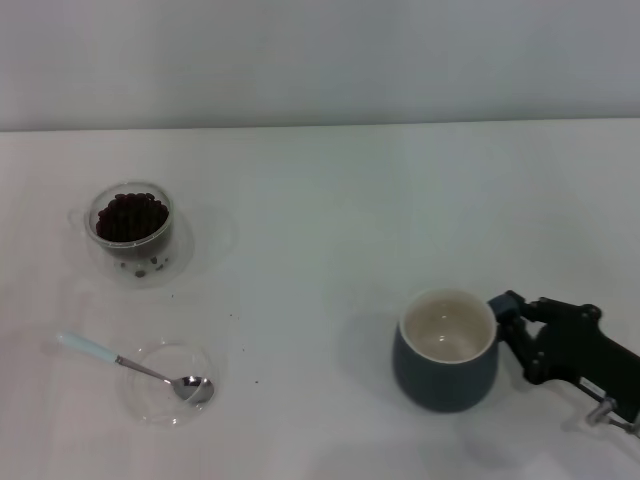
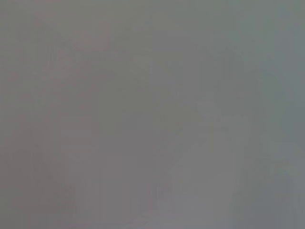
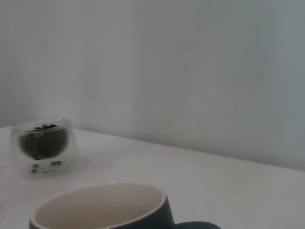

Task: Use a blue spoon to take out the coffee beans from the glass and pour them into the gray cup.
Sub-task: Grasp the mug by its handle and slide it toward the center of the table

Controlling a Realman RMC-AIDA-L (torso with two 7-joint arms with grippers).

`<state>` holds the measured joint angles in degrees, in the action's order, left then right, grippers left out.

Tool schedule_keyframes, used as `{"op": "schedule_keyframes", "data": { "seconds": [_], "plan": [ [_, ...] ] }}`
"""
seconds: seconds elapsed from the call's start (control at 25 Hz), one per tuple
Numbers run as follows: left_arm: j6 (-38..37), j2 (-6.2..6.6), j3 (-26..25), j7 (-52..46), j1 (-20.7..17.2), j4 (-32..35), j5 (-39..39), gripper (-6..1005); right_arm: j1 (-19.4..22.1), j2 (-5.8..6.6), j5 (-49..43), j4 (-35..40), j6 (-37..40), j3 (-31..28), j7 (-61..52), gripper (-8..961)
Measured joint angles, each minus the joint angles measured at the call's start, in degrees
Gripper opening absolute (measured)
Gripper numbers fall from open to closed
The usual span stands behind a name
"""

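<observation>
Nearest the head camera, by the table's (image 1: 320, 200) front edge toward its right corner, stands the gray cup (image 1: 446, 352), upright and empty, cream inside showing. Its handle points right, and the right gripper (image 1: 512, 318) sits against that handle, probably steadying the cup for pouring; its fingers are pressed onto the handle. One blue spoon (image 1: 130, 365) lies near the front-left corner, bowl resting in a shallow clear dish (image 1: 170, 385), pale handle sticking out over the rim toward the left edge, an easy place to pick it up. Farther back along the left edge stands one glass (image 1: 131, 222), upright, holding the heap of coffee beans (image 1: 131, 214); a few dark specks lie on the table beside it. No scooping has begun, I judge. Nothing of the left gripper appears in any view
</observation>
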<state>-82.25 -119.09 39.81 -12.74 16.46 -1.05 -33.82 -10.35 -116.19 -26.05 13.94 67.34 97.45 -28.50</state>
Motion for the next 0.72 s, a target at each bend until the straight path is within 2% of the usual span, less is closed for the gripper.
{"op": "schedule_keyframes", "data": {
  "seconds": [0.24,0.36,0.72],
  "plan": [
    [0.0,0.0,0.0,0.0,0.06,0.01,-0.13,833,-0.53,0.0,7.79,5.71,-6.43,12.73,-0.32,146],
    [0.0,0.0,0.0,0.0,0.06,0.0,-0.16,833,-0.95,0.0,11.31,7.43,-7.91,17.22,0.23,144],
    [-0.01,-0.08,0.0,0.0,-0.46,-0.13,-0.23,834,-1.51,0.01,13.22,9.8,-7.91,21.07,0.17,136]
  ]
}}
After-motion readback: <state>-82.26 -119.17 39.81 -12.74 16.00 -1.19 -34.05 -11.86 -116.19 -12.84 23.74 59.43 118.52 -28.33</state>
